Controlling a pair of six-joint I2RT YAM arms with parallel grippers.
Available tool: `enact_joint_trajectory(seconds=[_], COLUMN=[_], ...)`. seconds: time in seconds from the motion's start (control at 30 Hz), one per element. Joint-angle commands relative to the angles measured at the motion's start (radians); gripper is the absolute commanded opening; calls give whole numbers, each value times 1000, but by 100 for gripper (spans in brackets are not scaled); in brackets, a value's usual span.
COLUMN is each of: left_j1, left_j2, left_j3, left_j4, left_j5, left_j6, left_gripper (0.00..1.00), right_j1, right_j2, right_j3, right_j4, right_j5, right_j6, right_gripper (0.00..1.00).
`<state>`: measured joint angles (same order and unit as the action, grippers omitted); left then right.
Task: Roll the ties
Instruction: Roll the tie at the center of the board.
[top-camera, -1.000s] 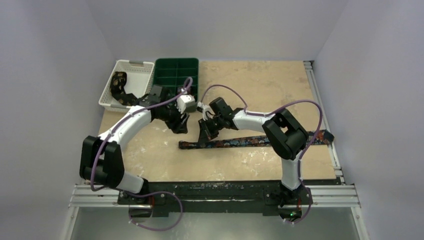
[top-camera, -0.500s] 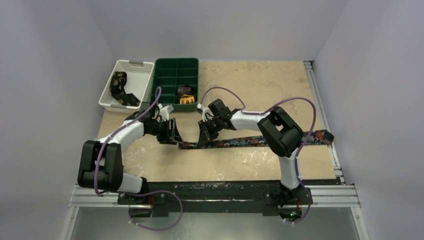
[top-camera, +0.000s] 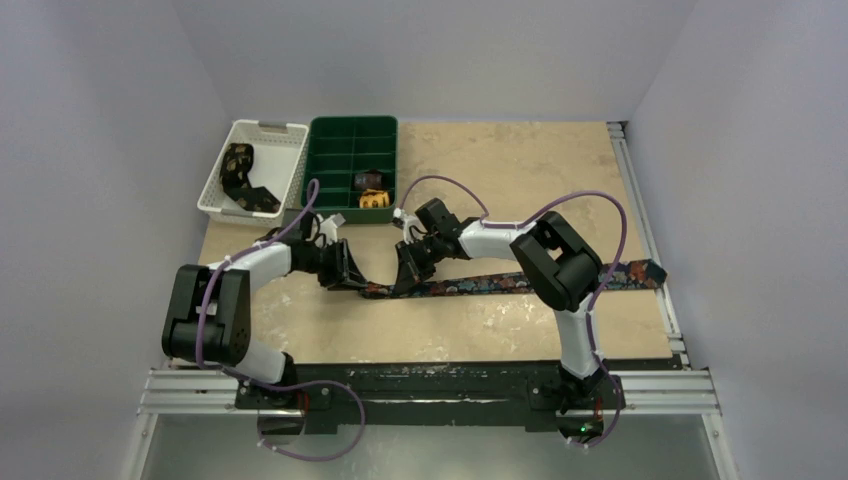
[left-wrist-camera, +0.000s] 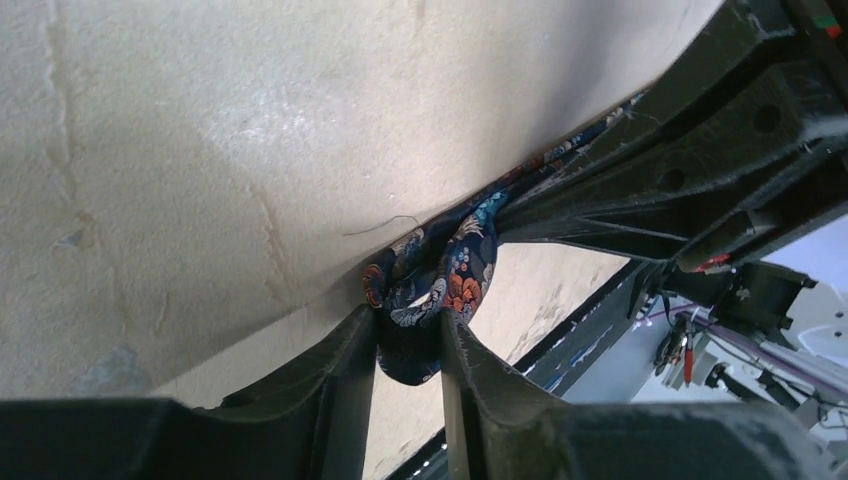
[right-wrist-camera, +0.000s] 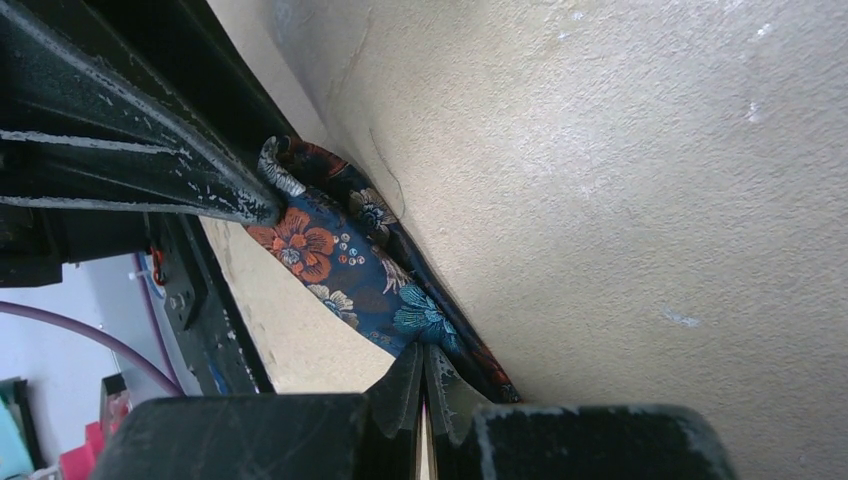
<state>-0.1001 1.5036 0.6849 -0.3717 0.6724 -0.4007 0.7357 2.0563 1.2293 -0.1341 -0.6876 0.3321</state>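
The navy floral tie (top-camera: 500, 283) lies flat across the middle of the tabletop and runs to its right edge. At its left tip the left gripper (top-camera: 345, 276) pinches the folded-over end. Just beside it, the right gripper (top-camera: 406, 272) is clamped on the fabric. Rolling is only starting, I'd say; next that tip needs turning over itself. A second ago the left arm hung back by the green tray (top-camera: 325, 150).

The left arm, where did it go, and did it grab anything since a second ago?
The left gripper swung from the green tray toward the near edge, down to the narrow end of the navy tie, and closed on it. That uncovered two rolled ties in the tray. The right gripper stayed shut on the same tie, which still lies stretched out.
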Motion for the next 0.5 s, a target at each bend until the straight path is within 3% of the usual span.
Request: enact_joint_trajectory(seconds=[0.0, 0.1, 0.17, 0.47], left_j1=[5, -1, -18, -193], left_j2=[-64, -125, -160, -117], left_j3=[-33, -54, -54, 8], left_j4=[100, 144, 146, 222], left_j5=[109, 140, 129, 72], left_j6=[-30, -66, -74, -163], left_gripper=[22, 5, 0, 0], right_j1=[2, 2, 2, 2], right_j2=[43, 50, 55, 55], right_j3=[15, 22, 28, 41], right_j4=[-17, -21, -24, -26], right_j5=[83, 85, 83, 82], right_j6=[-39, -39, -35, -33], right_gripper=[0, 0, 0, 0])
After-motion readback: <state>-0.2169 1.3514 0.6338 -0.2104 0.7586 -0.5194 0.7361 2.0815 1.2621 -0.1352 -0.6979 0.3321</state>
